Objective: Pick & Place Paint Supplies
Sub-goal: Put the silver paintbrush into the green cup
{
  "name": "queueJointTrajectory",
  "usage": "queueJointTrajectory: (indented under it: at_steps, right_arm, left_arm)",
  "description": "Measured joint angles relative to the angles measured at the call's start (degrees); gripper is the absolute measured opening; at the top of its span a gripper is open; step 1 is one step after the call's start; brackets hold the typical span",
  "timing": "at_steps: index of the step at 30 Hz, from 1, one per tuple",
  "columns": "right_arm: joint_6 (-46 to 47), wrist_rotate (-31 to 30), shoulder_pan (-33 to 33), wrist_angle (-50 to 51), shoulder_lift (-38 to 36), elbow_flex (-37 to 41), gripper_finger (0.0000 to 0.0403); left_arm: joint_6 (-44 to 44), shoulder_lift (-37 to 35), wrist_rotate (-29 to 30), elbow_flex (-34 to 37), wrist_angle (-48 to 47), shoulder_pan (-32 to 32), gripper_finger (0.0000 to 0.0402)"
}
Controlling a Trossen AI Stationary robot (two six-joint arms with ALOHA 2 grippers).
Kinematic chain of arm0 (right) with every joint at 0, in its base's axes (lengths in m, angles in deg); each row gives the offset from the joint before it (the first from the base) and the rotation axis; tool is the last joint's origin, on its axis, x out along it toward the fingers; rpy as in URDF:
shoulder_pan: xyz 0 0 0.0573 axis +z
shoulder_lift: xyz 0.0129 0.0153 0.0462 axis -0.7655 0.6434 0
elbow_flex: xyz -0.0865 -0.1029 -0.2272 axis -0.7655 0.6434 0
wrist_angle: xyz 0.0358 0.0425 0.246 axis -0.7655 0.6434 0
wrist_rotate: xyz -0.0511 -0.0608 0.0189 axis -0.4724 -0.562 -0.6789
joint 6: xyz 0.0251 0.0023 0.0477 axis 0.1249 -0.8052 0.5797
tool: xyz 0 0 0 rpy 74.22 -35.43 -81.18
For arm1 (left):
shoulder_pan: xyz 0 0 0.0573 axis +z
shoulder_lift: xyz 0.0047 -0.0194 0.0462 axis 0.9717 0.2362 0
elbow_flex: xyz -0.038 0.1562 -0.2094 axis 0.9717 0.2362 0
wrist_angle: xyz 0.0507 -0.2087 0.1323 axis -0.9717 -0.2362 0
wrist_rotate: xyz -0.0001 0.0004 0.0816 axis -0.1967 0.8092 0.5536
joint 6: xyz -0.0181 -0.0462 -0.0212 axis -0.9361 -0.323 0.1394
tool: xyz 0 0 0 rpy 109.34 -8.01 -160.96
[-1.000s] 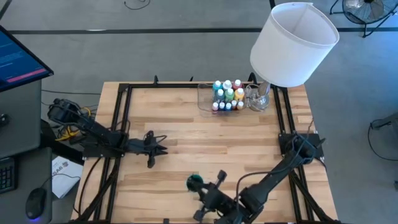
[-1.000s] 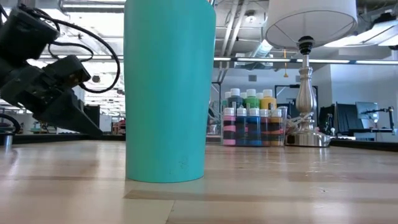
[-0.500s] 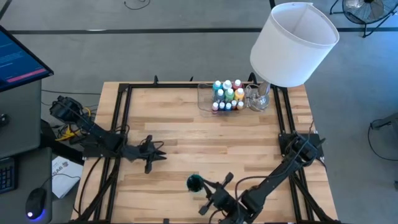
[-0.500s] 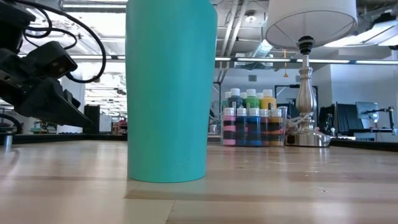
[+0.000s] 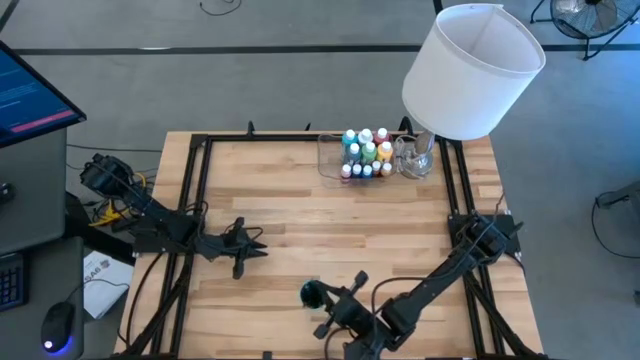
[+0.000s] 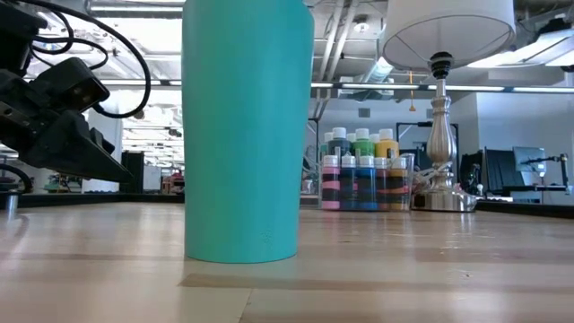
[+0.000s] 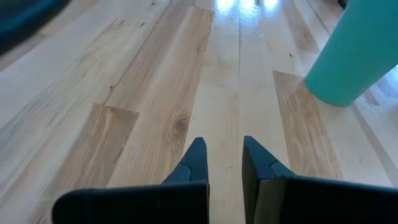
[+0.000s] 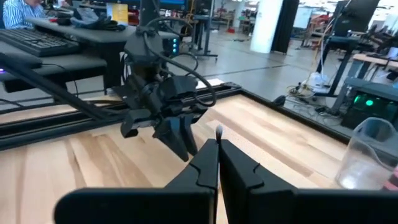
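Several white-capped paint bottles (image 5: 365, 155) (image 6: 363, 175) stand in a clear tray (image 5: 325, 160) at the table's far edge. A tall teal cup (image 5: 312, 291) (image 6: 248, 135) stands upright near the near edge. My right gripper (image 5: 325, 302) (image 8: 217, 147) hovers just above and beside the cup. It points toward the left arm and is shut on a thin stick-like thing, perhaps a brush. My left gripper (image 5: 258, 251) (image 7: 224, 152) hangs low over the bare left half of the table. It is shut and there is nothing in it. My right gripper pinches a thin stick between its two fingertips. Only a short end (image 8: 219, 131) shows, standing up past the fingertips. The fingers hide the remainder, so I cannot tell which part they hold. The stick is clear of the table.
A big white lampshade (image 5: 470, 70) on a metal stem (image 6: 439, 135) stands at the far right corner beside the tray. Black frame rails (image 5: 190, 200) run along the left, far and right sides. Bare wood lies between the cup and the tray.
My left gripper has swung a little toward the table's near edge, then kept still. My right gripper has sunk lower over the teal cup, still shut.
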Motion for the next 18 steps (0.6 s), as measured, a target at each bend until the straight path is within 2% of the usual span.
queueJointTrajectory:
  at_steps: [7,18]
  right_arm:
    - [1.0,0.88,-0.19,0.24,0.0,0.3,0.0]
    - [12.88,2.03,-0.42,-0.87,0.0,8.24,0.0]
  left_arm:
    - [-0.23,0.0,0.0,0.0,0.0,-0.54,0.0]
    - [-0.25,0.0,0.11,0.0,0.31,-0.96,0.0]
